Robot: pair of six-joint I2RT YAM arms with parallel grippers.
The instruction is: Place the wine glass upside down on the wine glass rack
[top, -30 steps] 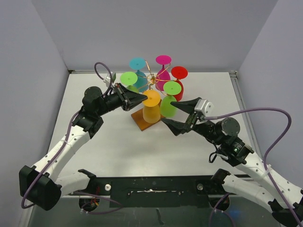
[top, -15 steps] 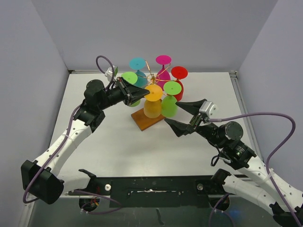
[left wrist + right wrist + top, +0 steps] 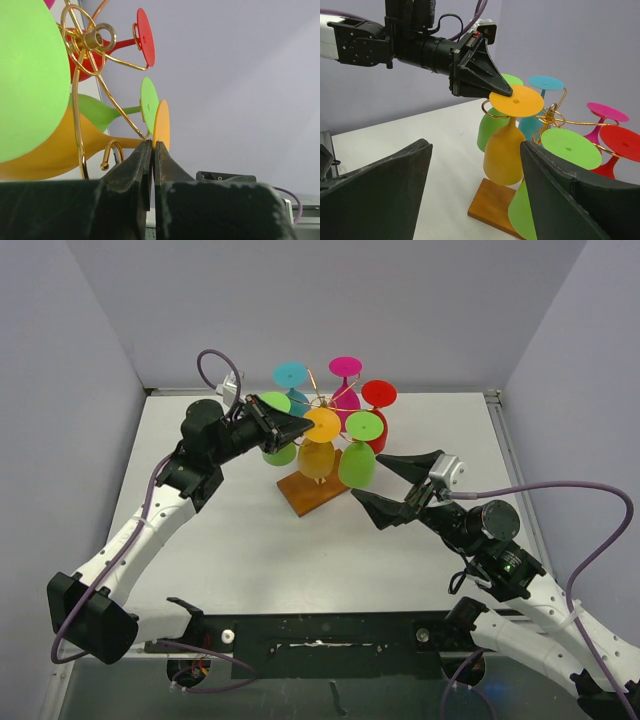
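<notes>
Wine glass [image 3: 319, 452], orange, opaque: hangs upside down, bowl lowest and round foot uppermost, at the near side of the wine glass rack [image 3: 320, 404]. In the right wrist view its stem [image 3: 509, 121] passes through a gold scroll loop directly beneath the foot. Whether the foot bears on the wire cannot be told.

Wine glass rack [image 3: 551, 119]: thin gold wire arms radiating from a central hub [image 3: 93, 39], on a rectangular wooden base [image 3: 301, 494] standing mid-table [image 3: 230, 530].

Left gripper [image 3: 300, 425]: level with the foot, reaching in from the left. The jaws are pinched on the rim of the orange foot disc [image 3: 161, 124], with the fingertips [image 3: 145, 150] nearly meeting around its thin edge.

Right gripper [image 3: 371, 480]: about as high as the left one, to the right of the rack. The jaws are spread wide and grasp nothing. In its own camera the two fingers [image 3: 380, 190] flank the orange glass [image 3: 503, 152] without touching it.

Other stock on the rack, all inverted:
- light green glass [image 3: 272, 407], left, just behind the left gripper
- cyan glass [image 3: 291, 375], rear left
- magenta glass [image 3: 345, 367], rear
- red glass [image 3: 379, 394], rear right
- second light green glass [image 3: 361, 445], right, just beside the orange one
</notes>
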